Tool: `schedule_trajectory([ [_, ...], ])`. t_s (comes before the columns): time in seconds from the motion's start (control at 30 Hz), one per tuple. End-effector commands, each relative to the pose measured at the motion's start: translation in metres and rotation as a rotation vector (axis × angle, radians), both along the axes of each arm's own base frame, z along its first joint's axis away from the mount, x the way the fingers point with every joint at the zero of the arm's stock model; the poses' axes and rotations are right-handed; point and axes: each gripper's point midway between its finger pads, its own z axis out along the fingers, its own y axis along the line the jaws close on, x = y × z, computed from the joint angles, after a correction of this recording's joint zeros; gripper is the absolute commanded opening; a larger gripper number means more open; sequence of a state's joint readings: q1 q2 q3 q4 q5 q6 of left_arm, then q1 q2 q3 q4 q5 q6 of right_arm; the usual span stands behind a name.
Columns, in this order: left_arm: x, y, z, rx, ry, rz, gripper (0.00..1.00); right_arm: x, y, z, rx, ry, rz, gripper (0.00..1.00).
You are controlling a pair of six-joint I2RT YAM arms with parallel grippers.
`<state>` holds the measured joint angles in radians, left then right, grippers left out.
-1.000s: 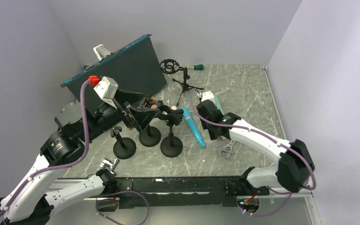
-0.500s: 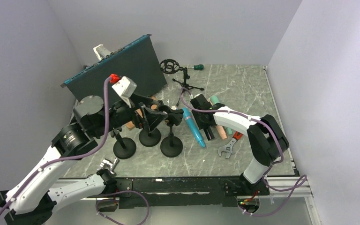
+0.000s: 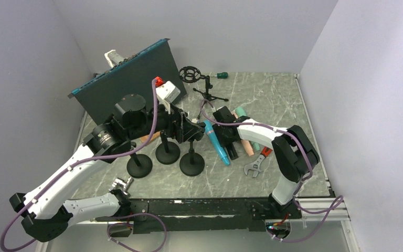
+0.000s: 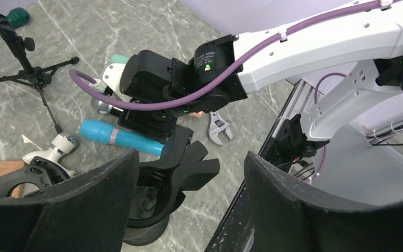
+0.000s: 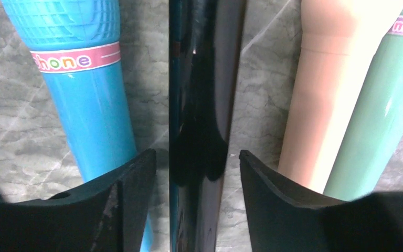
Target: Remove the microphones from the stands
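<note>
Three black round-base stands [image 3: 192, 165] stand at mid-table. My left gripper [image 3: 189, 128] is open, and the forked clip [image 4: 181, 165] of the front stand sits between its fingers [image 4: 99, 194]. A small white and silver microphone [image 4: 50, 152] rests at a second clip [image 4: 16, 181] to the left; I cannot tell if it is clamped. My right gripper [image 3: 232, 147] is open, low over the table, straddling a black microphone [image 5: 204, 105] that lies flat. A blue microphone [image 5: 84, 79] lies to its left and a peach one [image 5: 325, 79] to its right.
A green microphone [image 5: 383, 105] lies beside the peach one. A wrench [image 3: 254, 167] lies front right. A tripod stand [image 3: 207, 94], a shock mount [image 3: 190, 73] and a green-handled screwdriver [image 3: 221, 75] are at the back. A dark panel [image 3: 131, 84] leans at back left.
My left arm has swung right and brought its open gripper around the front stand's clip. My right gripper has come down over the black microphone and opened wider.
</note>
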<state>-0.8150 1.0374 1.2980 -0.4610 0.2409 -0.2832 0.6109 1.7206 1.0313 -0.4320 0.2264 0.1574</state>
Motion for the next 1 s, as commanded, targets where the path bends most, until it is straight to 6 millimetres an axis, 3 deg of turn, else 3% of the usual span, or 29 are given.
schedule_trajectory([
  [0.0,-0.005,0.001,0.031,-0.063,-0.055,-0.019,0.72,0.011,0.003,0.014,0.043,-0.063,-0.013,0.67],
  [0.27,-0.015,0.003,0.023,-0.048,-0.025,-0.052,0.62,0.013,0.009,0.052,0.13,-0.138,-0.017,0.86],
  [0.5,-0.014,0.007,0.012,-0.027,-0.019,-0.034,0.59,0.01,0.002,0.11,0.228,-0.27,-0.059,0.95],
  [0.77,-0.005,0.008,-0.023,0.045,0.016,0.001,0.56,-0.006,-0.003,0.173,0.374,-0.4,-0.064,1.0],
  [0.97,-0.003,0.011,-0.064,0.098,0.081,0.032,0.51,-0.018,-0.011,0.196,0.435,-0.462,-0.075,1.0],
])
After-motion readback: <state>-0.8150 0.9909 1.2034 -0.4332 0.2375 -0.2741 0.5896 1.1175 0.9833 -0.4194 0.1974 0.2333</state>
